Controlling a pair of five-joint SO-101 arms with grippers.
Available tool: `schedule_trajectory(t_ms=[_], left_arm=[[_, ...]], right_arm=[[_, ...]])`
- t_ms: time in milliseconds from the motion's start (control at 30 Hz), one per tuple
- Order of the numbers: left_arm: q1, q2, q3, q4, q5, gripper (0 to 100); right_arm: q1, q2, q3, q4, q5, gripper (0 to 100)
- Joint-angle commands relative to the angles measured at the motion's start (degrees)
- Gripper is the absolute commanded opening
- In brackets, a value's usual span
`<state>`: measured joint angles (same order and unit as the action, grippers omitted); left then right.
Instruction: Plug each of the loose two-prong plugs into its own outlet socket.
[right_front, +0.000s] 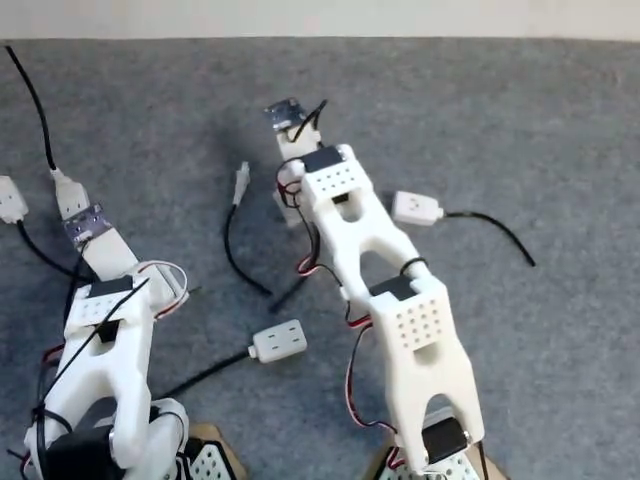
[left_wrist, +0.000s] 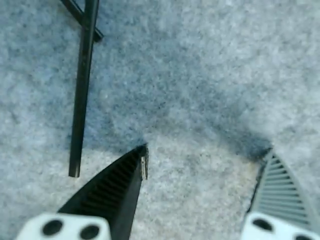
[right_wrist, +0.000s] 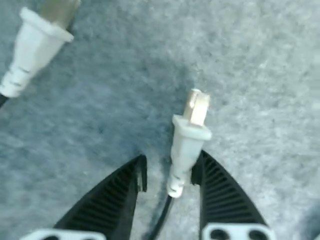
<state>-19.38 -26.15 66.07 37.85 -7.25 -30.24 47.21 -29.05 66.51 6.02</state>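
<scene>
A white two-prong plug (right_wrist: 187, 140) lies on the grey carpet between the fingers of my right gripper (right_wrist: 170, 162). The jaws are open, and the plug rests against one finger (right_wrist: 220, 195) with a gap to the other. A second white plug (right_wrist: 35, 45) lies farther off; from above this second plug (right_front: 241, 183) lies just left of the right arm's wrist (right_front: 330, 180). My left gripper (left_wrist: 207, 151) stands open over bare carpet, with a black cord (left_wrist: 82, 90) beside one finger. White outlet sockets lie at the right (right_front: 415, 208), front middle (right_front: 278, 340) and far left (right_front: 10, 200).
Black cords (right_front: 235, 255) trail from each socket and plug across the carpet (right_front: 520, 120); one loops in front of the right arm. Another cord (right_front: 35, 100) runs from the left arm's wrist to the back left. Open carpet lies at the back and right.
</scene>
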Motion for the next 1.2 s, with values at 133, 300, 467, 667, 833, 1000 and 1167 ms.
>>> schedule_trajectory(t_ms=[133,300,467,667,833,1000,1167], left_arm=[[-0.22,-1.63,-0.22,-0.7,-0.53,35],[-0.22,-1.63,-0.22,-0.7,-0.53,35],[-0.22,-1.63,-0.22,-0.7,-0.53,35],[-0.22,-1.63,-0.22,-0.79,-0.53,35],[-0.31,-1.71,-0.66,-0.97,-0.53,35],[-0.4,-1.71,-6.37,1.49,-0.35,35],[-0.31,-1.63,-20.09,18.64,-1.41,35]], right_arm=[[1.63,1.19,-4.35,6.2,-0.7,11.5],[1.54,1.36,-4.35,5.85,-0.53,11.1],[1.8,1.36,-4.35,5.93,-0.44,0.0],[2.15,0.66,-4.97,9.1,1.58,0.4],[2.33,-0.84,-12.62,22.02,6.86,0.4],[2.33,-5.23,-27.03,34.51,6.59,0.4],[2.42,-12.88,-28.79,34.51,8.18,0.4]])
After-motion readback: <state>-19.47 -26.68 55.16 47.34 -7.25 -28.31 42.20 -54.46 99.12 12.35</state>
